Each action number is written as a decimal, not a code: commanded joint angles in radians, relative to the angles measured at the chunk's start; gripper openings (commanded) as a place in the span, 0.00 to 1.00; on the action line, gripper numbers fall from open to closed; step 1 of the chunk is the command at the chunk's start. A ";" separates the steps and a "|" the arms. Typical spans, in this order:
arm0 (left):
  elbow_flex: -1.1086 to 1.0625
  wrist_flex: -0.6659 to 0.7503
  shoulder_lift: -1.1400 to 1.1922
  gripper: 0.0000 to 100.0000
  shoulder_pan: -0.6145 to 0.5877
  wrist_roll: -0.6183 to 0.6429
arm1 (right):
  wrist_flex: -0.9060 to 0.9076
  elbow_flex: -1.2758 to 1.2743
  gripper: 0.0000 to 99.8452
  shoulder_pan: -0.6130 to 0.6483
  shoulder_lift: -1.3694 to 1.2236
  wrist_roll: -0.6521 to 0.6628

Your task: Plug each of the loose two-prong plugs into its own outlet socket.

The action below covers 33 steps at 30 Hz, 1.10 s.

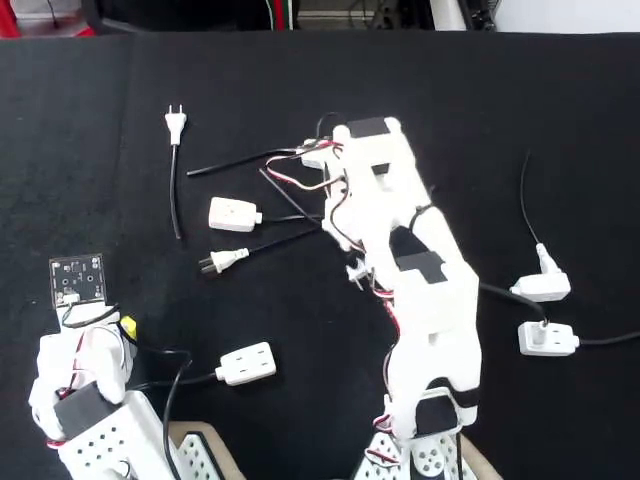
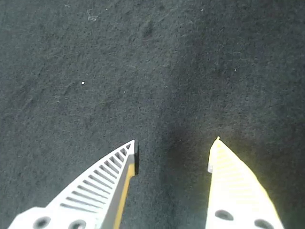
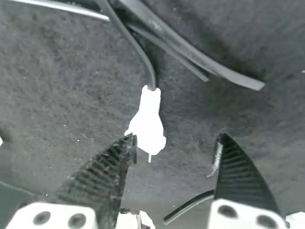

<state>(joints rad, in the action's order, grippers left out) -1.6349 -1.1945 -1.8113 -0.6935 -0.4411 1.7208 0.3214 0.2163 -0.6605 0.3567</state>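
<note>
My right gripper is open just above the black cloth. A small white two-prong plug on a black cable lies between its fingers, close to one fingertip, prongs toward the gripper. In the high view the right arm stretches to the back middle. Two loose plugs lie on the cloth, one at the back left and one in the middle. White outlet sockets sit nearby and near the front. My left gripper is open over bare cloth; its arm is at the front left.
At the right, a white socket has a plug in it, and another white socket with a plug in it lies just behind it. Several black cables cross the cloth beside the right arm. The table's far edge runs along the back.
</note>
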 commanded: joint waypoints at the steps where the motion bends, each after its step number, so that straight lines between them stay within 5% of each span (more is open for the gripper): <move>1: 0.008 -0.005 -0.008 0.25 0.010 -0.009 | -0.023 -0.007 0.27 -0.009 -0.012 0.009; 12: 0.008 -0.005 -0.008 0.25 0.010 -0.009 | -0.040 -0.015 0.25 0.071 -0.140 -0.034; 17: 0.008 -0.005 -0.008 0.25 0.010 -0.009 | -0.040 -0.013 0.05 0.127 -0.137 -0.091; 33: 0.008 -0.005 -0.008 0.25 0.010 -0.009 | 0.043 0.199 0.04 0.140 -0.136 -0.175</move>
<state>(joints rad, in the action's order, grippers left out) -1.6349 -1.1945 -1.8113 -0.6935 -0.4411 1.7300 0.4289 0.2977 -0.8078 0.1941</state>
